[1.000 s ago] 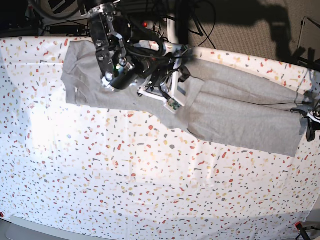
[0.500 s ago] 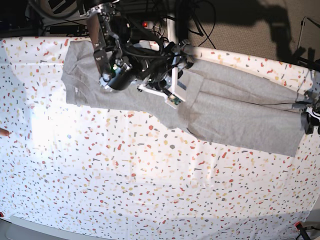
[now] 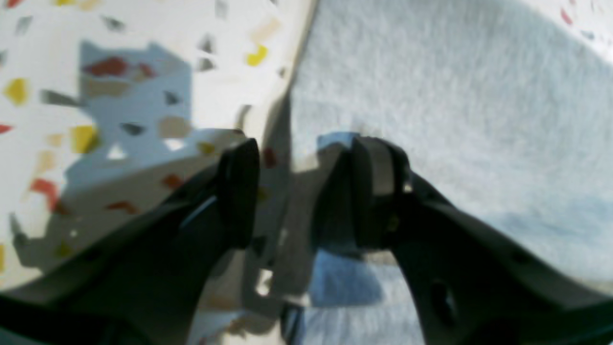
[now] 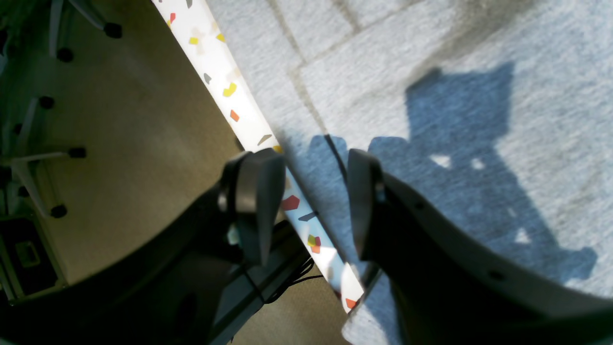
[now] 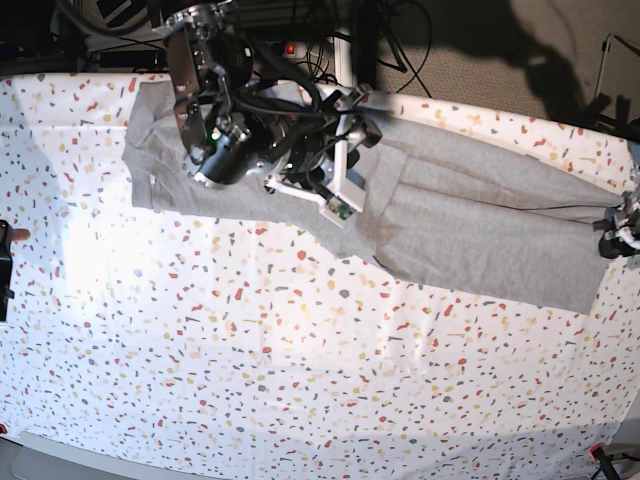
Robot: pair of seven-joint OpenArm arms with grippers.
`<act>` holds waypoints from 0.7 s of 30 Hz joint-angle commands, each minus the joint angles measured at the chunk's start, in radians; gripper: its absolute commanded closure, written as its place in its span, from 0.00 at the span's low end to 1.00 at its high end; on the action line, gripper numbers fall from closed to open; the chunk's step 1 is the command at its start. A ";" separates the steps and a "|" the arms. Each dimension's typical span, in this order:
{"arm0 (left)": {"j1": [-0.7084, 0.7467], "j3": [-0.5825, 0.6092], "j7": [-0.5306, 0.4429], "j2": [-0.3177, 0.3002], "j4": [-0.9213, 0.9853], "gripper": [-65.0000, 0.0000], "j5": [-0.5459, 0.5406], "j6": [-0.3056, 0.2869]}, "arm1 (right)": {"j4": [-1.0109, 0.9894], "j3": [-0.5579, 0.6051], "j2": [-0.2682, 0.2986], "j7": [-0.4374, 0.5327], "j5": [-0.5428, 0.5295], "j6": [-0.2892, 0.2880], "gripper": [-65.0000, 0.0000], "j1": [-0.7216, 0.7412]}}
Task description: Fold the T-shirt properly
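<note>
On speckled table, T-shirt half-folded

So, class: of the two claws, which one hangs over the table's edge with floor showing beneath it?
The right claw: one finger is over the brown floor beyond the table edge. The left claw is over tablecloth and T-shirt only.

The right hand has let go and opened, its arm almost still. The left hand has slid off the T-shirt hem.
</note>
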State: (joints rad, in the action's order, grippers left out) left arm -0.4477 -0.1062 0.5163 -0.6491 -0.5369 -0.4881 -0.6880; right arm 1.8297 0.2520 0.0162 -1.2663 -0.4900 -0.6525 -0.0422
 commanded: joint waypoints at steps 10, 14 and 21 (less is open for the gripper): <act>-0.037 -0.004 0.154 0.069 0.027 0.61 0.019 -0.010 | 0.023 -0.020 0.001 0.001 -0.016 -0.006 0.60 0.011; -0.034 -0.004 0.299 0.066 0.027 0.86 -0.098 -0.010 | 0.023 -0.068 0.014 0.003 -0.045 -0.006 0.60 0.012; -0.031 -0.004 0.324 0.053 0.027 1.00 -0.244 -0.010 | 0.038 -0.206 0.019 0.002 -0.138 -0.006 0.60 0.012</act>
State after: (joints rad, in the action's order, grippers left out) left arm -0.4717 -0.1139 0.8047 -0.5850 -0.5087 -0.7536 -0.6918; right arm 1.8439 0.0452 0.0330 -1.2781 -0.6014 -0.6525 -0.0444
